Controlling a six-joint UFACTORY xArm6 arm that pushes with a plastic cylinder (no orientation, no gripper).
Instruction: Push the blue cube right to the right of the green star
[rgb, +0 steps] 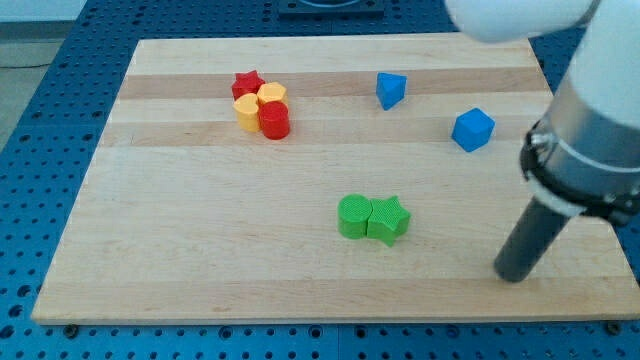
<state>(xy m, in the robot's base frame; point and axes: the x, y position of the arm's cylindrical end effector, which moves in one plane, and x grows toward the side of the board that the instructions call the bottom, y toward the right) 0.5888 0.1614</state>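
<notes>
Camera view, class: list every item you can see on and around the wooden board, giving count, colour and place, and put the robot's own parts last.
Wooden board: one, pale wood, fills most of the view.
Blue cube: one, blue, the view's right, upper half.
Blue angular block: one, blue, near the view's top, right of centre.
Green star: one, green, below centre, touching the green round block.
Green round block: one, green, left of the star.
Red star: one, red, upper left cluster.
Red cylinder: one, red, same cluster.
Yellow blocks: two, yellow, same cluster.
My tip: one, dark rod, lower right, below the blue cube and right of the green star.
</notes>
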